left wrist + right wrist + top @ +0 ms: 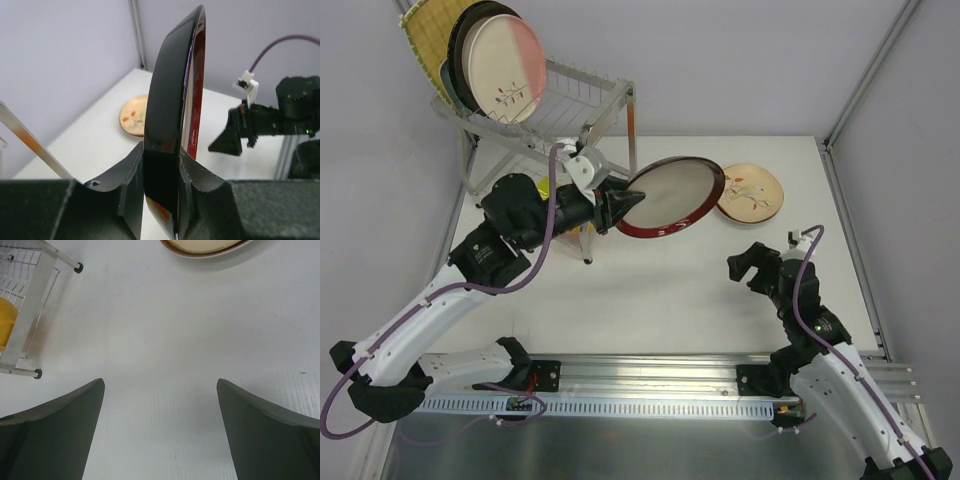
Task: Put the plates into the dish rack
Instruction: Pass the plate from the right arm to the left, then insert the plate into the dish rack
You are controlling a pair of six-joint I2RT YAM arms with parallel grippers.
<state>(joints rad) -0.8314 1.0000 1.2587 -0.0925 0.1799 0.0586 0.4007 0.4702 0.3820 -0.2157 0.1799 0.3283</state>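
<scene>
Setting: robotics lab test cell. Evidence: bare white table (pixel 670 300) enclosed by plain grey panels (pixel 740 60) with metal corner posts; aluminium rail (pixel 650 372) at the near edge carrying two robot arms (pixel 440 310); purple cabling (pixel 548 210) along each arm; dish rack (pixel 570 100) and plates (pixel 500 65) set out as test props

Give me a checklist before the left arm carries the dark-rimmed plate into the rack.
1. Left gripper shut on dark-rimmed plate rim: ok.
2. Held plate apart from floral plate: ok.
3. Right gripper open, off to the side: ok.
4. Free wires in dish rack beside loaded plates: ok.
5. Plate lined up with a slot: not ok, it hangs right of the rack.
6. Grip firmness: cannot tell.
</scene>
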